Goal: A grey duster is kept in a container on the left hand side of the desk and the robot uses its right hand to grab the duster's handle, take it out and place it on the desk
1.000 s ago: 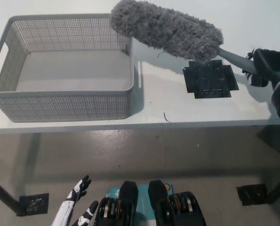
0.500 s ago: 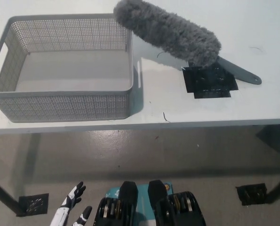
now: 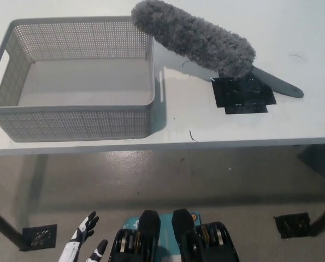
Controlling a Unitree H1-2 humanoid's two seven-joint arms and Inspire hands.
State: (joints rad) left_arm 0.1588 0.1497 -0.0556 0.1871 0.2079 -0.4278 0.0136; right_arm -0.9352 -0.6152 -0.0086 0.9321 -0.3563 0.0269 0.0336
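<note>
One hand only was in view: the white left hand [image 3: 84, 244], hanging low at 7 o'clock below the counter edge, its fingers [image 3: 90, 220] spread and holding nothing. The black right hand, which a second before had gripped the duster's handle at 3 o'clock, had gone from the picture, so whether it was open or closed could not be told.

With that release the grey duster [image 3: 198, 39] lay on the white counter [image 3: 293, 120], right beside the grey basket [image 3: 75, 117], and it had not shifted in the last half second. Its head ran from 12 o'clock, where the tip overlapped the basket's far right corner, down toward 2 o'clock; whether the tip touched the rim could not be told. The handle [image 3: 279, 85] pointed toward 3 o'clock, passing over the corner of a black patch [image 3: 244, 94] stuck to the counter. Judged from this, the placing looked done.

The duster's head was a thick, fuzzy, tapering roll, soft-looking; its handle was flat, smooth and rounded at the end, likely plastic. The basket was rectangular and empty, with perforated mesh-like walls, a solid floor and a cut-out grip at 9 o'clock.
</note>
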